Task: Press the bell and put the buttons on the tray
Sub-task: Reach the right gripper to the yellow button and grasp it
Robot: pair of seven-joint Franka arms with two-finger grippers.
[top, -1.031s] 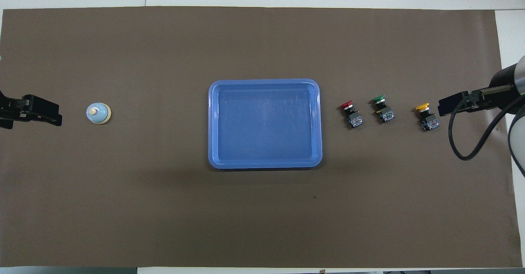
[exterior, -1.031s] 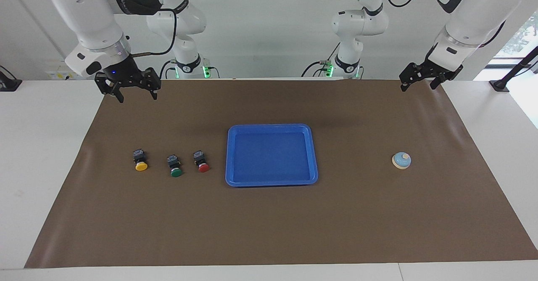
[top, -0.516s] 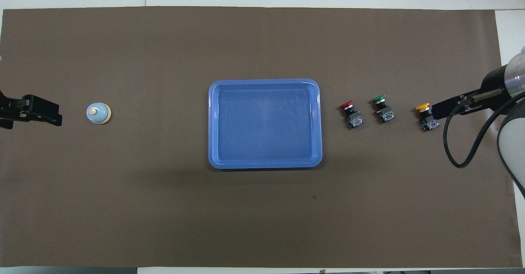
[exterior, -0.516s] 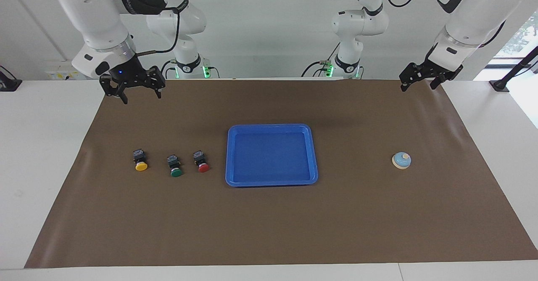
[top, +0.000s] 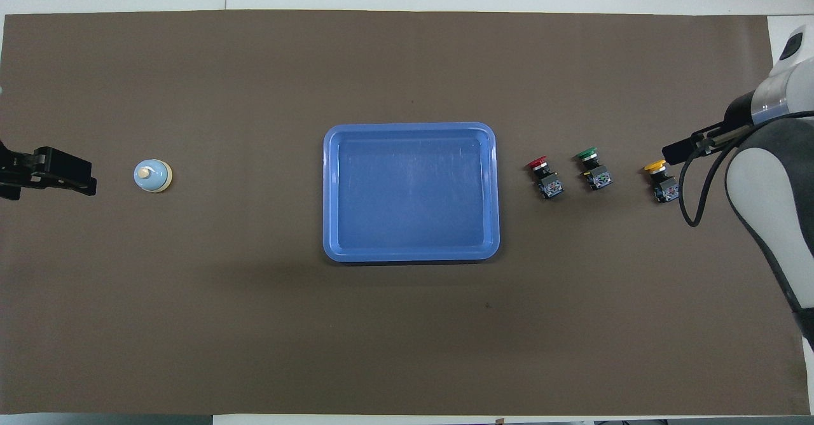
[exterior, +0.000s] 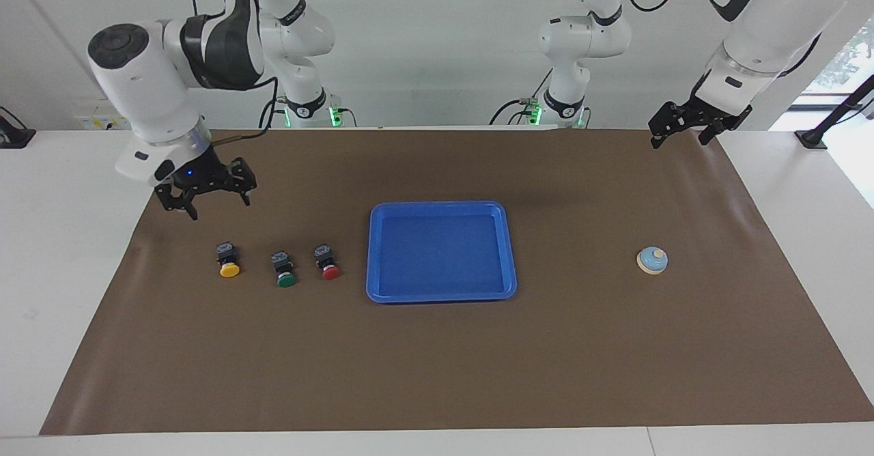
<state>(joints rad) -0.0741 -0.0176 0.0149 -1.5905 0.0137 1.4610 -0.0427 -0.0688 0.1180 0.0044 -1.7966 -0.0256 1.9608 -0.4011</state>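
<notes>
Going across the facing view from its left edge, the right gripper (exterior: pixel 217 205) hangs in the air with its fingers spread apart and nothing between them, over the brown mat (exterior: pixel 437 374) toward the right arm's end of the table, above bare mat close to the yellow button (exterior: pixel 229 260) and touching none of the buttons. In the overhead view this gripper shows plainly, its dark tip just beside the yellow cap (top: pixel 655 166).

Next come the three buttons in a row on the mat, each lying with its black body toward the robots and its round cap away from them: the yellow one, then the green button (exterior: pixel 283 269), then the red button (exterior: pixel 328 263), which lies closest to the tray. None of them is on the tray.

The blue tray (exterior: pixel 509 251) sits flat at the middle of the mat, its rim intact all round and its floor bare; nothing lies in it.

Well apart from the tray, toward the left arm's end of the table, the bell (exterior: pixel 652 260) stands upright on the mat, cream knob on top.

Last, the left gripper (exterior: pixel 683 128) waits in the air over the mat's side edge at that end, jaws apart and holding nothing
</notes>
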